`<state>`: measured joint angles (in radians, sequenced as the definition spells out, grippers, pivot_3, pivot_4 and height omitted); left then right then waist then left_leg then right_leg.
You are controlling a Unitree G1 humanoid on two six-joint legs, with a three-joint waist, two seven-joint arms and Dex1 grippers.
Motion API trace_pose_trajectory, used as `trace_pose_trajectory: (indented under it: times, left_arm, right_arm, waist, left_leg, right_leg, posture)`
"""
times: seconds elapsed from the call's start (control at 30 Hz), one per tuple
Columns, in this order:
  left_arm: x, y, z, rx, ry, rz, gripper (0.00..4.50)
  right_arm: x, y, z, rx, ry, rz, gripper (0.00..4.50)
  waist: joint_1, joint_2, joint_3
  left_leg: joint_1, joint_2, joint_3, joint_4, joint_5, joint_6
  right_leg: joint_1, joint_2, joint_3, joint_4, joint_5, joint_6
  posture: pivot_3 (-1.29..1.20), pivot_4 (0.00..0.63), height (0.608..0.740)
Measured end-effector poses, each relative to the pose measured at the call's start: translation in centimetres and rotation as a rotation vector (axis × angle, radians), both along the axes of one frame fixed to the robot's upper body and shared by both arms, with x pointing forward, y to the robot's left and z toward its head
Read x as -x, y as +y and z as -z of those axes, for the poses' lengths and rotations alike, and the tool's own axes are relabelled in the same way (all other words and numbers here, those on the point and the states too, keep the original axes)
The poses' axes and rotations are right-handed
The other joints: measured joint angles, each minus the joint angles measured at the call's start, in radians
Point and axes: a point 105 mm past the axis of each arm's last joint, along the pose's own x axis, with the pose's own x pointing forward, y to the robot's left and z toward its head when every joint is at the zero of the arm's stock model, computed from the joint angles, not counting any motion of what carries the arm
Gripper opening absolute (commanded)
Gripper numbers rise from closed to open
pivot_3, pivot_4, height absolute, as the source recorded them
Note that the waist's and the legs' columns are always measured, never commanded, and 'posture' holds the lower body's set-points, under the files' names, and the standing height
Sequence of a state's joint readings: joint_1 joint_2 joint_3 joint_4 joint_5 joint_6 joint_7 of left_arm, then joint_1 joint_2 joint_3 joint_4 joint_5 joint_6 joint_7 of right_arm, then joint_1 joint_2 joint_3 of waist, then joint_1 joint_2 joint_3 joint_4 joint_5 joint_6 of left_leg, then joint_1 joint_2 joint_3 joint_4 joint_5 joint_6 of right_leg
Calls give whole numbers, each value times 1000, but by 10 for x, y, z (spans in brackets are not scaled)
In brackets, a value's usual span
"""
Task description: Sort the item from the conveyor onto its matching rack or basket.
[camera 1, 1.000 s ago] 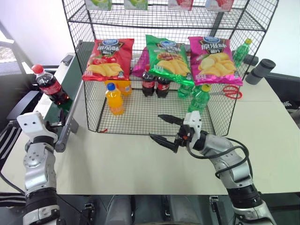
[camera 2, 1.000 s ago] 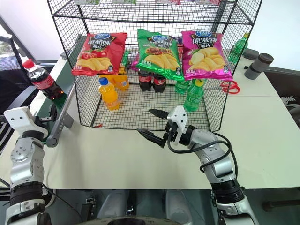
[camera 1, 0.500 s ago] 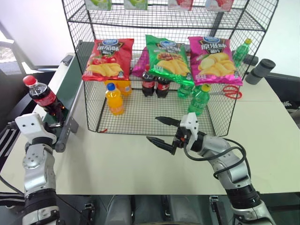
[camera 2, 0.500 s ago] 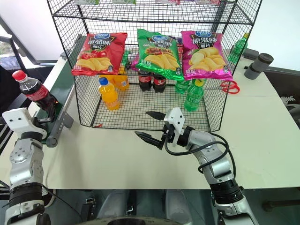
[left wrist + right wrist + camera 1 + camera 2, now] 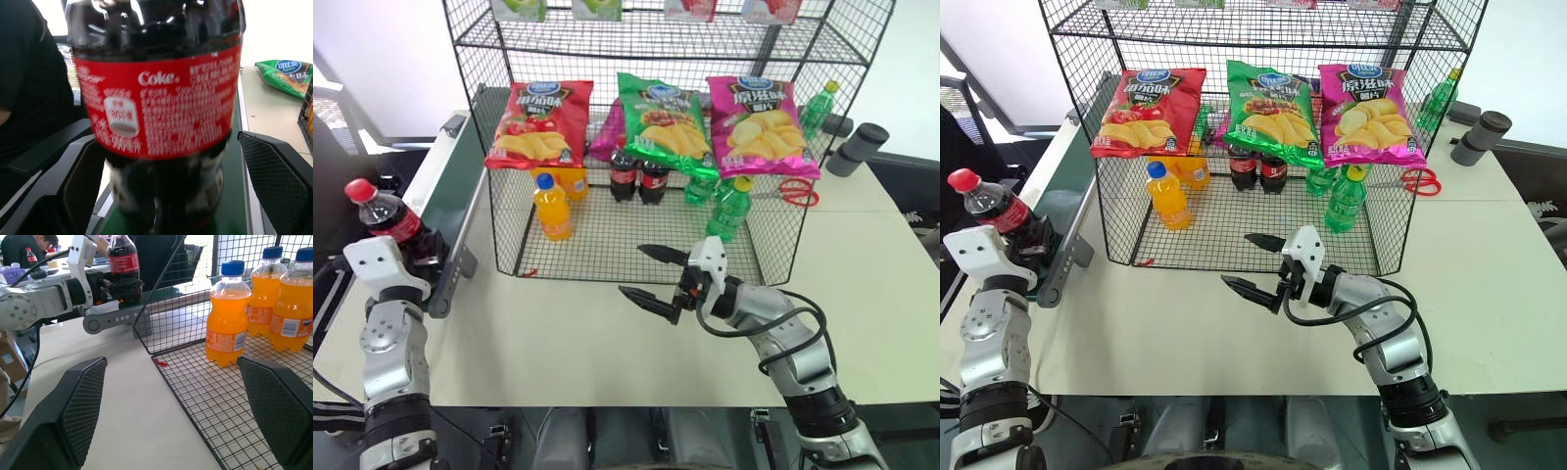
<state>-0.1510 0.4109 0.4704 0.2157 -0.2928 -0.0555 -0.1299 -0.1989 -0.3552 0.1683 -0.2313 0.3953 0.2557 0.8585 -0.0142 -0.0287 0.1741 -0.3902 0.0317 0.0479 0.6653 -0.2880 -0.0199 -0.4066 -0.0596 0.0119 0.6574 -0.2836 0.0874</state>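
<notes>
Left eye view: orange-drink bottles (image 5: 553,208), cola and green bottles are held inside the rack (image 5: 636,257). Left wrist view: cola bottle (image 5: 159,105) is framed between spread left jaws, on the conveyor (image 5: 450,191). Right jaws are spread, empty.

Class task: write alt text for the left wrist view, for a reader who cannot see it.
A plastic cola bottle with a red label stands on the dark green conveyor belt, between the left end effector's two open black fingers. A green crisp bag lies on the beige table behind.
</notes>
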Motion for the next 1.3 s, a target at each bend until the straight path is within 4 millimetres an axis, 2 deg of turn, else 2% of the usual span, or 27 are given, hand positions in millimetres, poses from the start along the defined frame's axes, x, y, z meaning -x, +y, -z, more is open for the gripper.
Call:
trace_pose_trajectory:
  times: [0.1,0.37,0.43,0.5,0.57,0.63,0.7,0.8,0.97,1.07,1.17,1.3]
  left_arm:
    - [2,4,-1,5,-5,-15,2814]
    - [9,4,-7,-19,-15,38,2796]
    - [11,3,-27,-27,-59,104,2796]
    - [14,-1,-60,-61,-113,212,2796]
    - [22,-21,-100,-112,-168,397,2796]
    - [32,-48,-116,-122,-164,584,2796]
    - [41,-74,-114,-103,-100,758,2796]
    - [48,-105,-98,-42,45,946,2796]
    - [57,-159,-67,41,221,1218,2796]
    - [57,-185,-54,66,267,1350,2796]
    - [53,-209,-50,38,273,1457,2796]
    - [45,-227,-45,-29,285,1526,2796]
  right_arm:
    - [0,0,0,1,0,0,4500]
    - [0,0,0,2,0,-2,4500]
    - [0,-1,0,5,-1,-3,4500]
    - [-1,-1,-3,9,-9,-4,4500]
    - [-4,-2,-8,-1,-8,-7,4500]
    - [-7,-1,-13,-15,10,-15,4500]
    - [-9,0,-17,-29,42,-26,4500]
    - [-11,-1,-22,-57,86,-36,4500]
    - [-10,1,-43,-106,99,-61,4500]
    - [-6,5,-46,-110,124,-80,4500]
    - [-2,9,-46,-108,155,-96,4500]
    - [3,14,-49,-122,185,-116,4500]
  waist:
    - [0,0,0]
    - [0,-1,0]
    - [-1,-6,1]
    - [-3,-8,1]
    - [-5,-7,1]
    - [-6,-6,1]
    - [-7,-5,1]
    - [-7,-4,2]
    - [-5,-2,3]
    - [-2,-2,3]
    - [-1,-2,3]
    - [-4,-2,3]
  left_leg:
    - [0,0,0,0,0,0]
    - [-1,0,0,0,0,0]
    - [-2,1,-1,0,0,0]
    - [-2,1,-2,0,0,-1]
    - [-2,0,-1,-1,0,-1]
    - [-2,-1,-1,-2,0,-1]
    - [-2,-1,-1,-3,0,-1]
    - [-2,0,-2,-4,0,-1]
    - [-2,-1,-1,-4,0,-1]
    - [-3,-1,-1,-4,0,-1]
    - [-3,-1,-1,-3,0,-1]
    - [-3,-1,0,-3,0,0]
  right_leg:
    - [0,0,0,0,0,0]
    - [-1,0,0,0,0,0]
    - [-2,0,-1,0,0,0]
    - [-2,-1,-1,-1,0,0]
    - [-1,-3,-1,-3,0,-1]
    - [-1,-4,-1,-5,0,-1]
    - [-1,-4,-1,-6,0,-1]
    - [-1,-4,-1,-5,-1,-1]
    - [-1,-4,-1,-5,-2,-4]
    - [-1,-3,-1,-5,-1,-3]
    - [-1,-3,-1,-5,0,-1]
    - [-2,-1,-1,-5,0,-1]
  posture:
    - [0,150,740]
    - [0,150,740]
    - [0,150,740]
    - [0,150,740]
    - [0,150,740]
    - [0,150,740]
    - [0,150,740]
    - [0,150,740]
    - [0,150,740]
    - [0,150,740]
    - [0,150,740]
    - [0,150,740]
